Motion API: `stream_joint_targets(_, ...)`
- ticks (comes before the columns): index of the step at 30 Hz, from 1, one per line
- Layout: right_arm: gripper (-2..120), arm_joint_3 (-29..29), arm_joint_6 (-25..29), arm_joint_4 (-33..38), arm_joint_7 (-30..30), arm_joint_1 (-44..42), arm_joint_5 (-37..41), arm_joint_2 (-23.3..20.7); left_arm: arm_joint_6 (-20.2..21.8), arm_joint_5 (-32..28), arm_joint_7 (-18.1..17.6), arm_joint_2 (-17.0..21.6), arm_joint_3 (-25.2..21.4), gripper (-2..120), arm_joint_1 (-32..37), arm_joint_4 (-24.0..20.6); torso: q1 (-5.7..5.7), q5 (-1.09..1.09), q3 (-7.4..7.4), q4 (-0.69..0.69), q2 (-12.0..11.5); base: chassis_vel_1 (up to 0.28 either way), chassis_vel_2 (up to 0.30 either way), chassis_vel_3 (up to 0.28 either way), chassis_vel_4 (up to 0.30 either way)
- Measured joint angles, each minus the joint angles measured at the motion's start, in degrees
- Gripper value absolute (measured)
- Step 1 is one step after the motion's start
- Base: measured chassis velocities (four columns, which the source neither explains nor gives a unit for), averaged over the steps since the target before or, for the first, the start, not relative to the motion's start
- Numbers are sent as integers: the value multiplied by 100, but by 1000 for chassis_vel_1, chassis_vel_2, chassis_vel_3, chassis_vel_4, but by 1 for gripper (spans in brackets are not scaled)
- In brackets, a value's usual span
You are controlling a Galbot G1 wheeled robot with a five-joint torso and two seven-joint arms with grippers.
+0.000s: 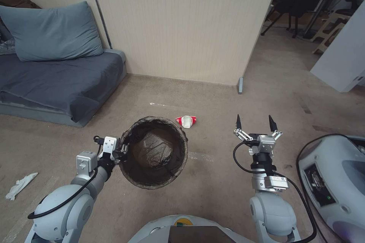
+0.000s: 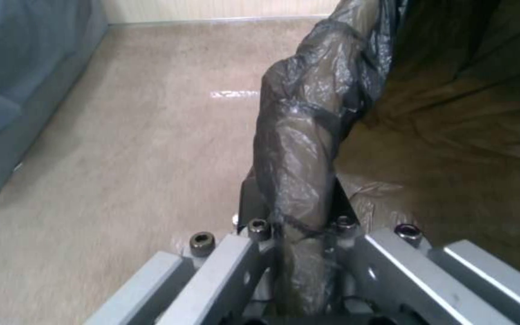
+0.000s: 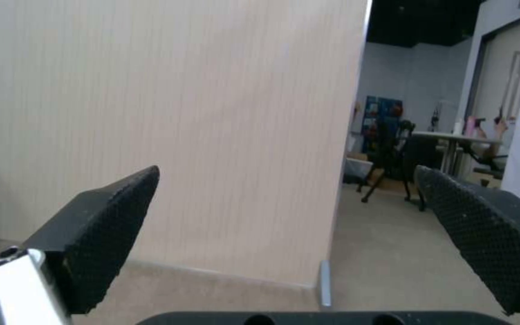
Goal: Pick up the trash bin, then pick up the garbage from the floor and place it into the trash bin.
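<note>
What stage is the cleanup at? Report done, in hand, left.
Done: the left claw is shut on the bagged rim of the trash bin, held up beside the robot.
In hand: the right claw is open and empty, above the floor.
Left: a red-and-white carton lies beyond the bin, and a white tissue wad lies far left near the sofa.

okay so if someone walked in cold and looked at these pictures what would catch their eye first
The trash bin, lined with a dark bag, hangs above the floor in the middle, the left gripper clamped on its rim. Just beyond it lies a red-and-white carton, and the right gripper hovers open and empty to the right.
</note>
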Motion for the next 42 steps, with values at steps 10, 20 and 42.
stream_joint_targets(10, 100, 2, 38, -26, -41, -8, -5, 0, -2, -19, -34, -30, -15, 0, -20, 39, 1, 0, 1, 0, 0, -238, 221, 241, -222)
stream_joint_targets(20, 100, -41, 173, -60, -53, -18, -135, -1, -2, -63, -72, -152, -27, 0, -88, 62, 1, 2, 1, -1, 0, -199, 197, 204, -197)
stream_joint_targets(42, 100, 158, 466, -211, -670, 294, -279, -701, 0, -130, -159, -300, -171, 0, -190, 26, 1, 0, 0, 0, 0, -38, 43, 33, -35)
